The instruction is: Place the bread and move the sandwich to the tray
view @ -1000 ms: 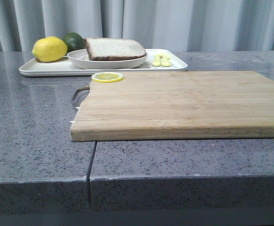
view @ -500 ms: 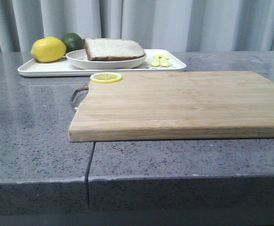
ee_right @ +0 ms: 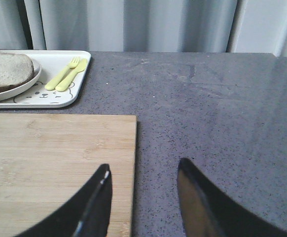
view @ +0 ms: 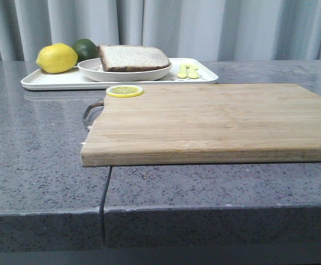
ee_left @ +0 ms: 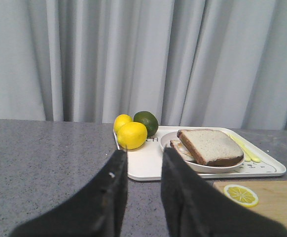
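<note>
The sandwich [view: 133, 57] lies on a round white plate [view: 124, 73] that stands on the white tray [view: 55, 79] at the back left. Its top layer is the thick brown-crusted bread [ee_left: 210, 145]; a lower slice and a bit of egg white peek out beneath it. In the left wrist view my left gripper [ee_left: 144, 152] hangs open and empty above the counter, short of the tray [ee_left: 143, 168]. My right gripper [ee_right: 143, 165] is open and empty over the right edge of the wooden cutting board [ee_right: 59, 158]. Neither gripper shows in the front view.
A whole lemon [view: 57, 58], a lime [view: 86, 48] and yellow cutlery [view: 188, 70] share the tray. The cutting board [view: 215, 118] fills the middle of the grey counter, with a lemon slice [view: 124, 90] on its back left corner. Curtains hang behind.
The whole front picture has shifted a few pixels to the left. Nothing on the counter has moved.
</note>
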